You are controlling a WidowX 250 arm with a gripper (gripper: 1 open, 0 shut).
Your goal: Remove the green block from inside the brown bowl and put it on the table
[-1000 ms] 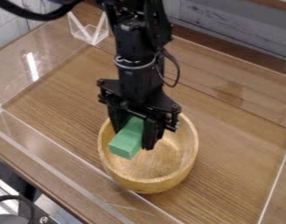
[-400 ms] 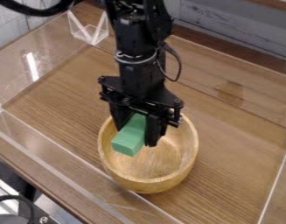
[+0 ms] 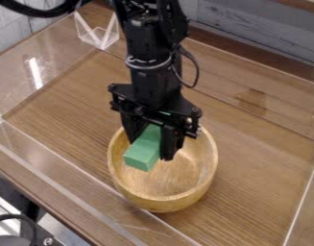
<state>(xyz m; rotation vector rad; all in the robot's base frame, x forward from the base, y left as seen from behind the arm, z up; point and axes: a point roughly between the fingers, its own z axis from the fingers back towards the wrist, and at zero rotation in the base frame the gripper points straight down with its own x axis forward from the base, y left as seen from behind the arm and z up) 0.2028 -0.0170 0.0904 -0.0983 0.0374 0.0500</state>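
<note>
Green block (image 3: 145, 151) sits clamped between the closed fingers of the tool (image 3: 152, 144), tilted so that its lower end points down toward the near-left part of the brown bowl (image 3: 198, 183) and its upper end disappears between the black fingers. The tool points straight down over the bowl, and its fingers reach below the rim line. Whether the block's lower end touches the bowl's floor or hangs just clear of it cannot be told from this angle.

The step in hand appears to be the grasp-and-lift: the grip looks made, but the block is not yet out of the bowl. The next move calls for a straight rise until the block's low end clears the thick rim, then a sideways carry to a bare patch of the table (image 3: 262, 115) beside the bowl, and a descent before the fingers part. Because the block hangs at a slant, its low corner could catch the rim if the carry starts too early.

The block is bright green, plain and elongated, with flat faces and squared edges, and is much smaller than the bowl. The bowl is round, light wood with visible grain and a smooth thick rim.
</note>
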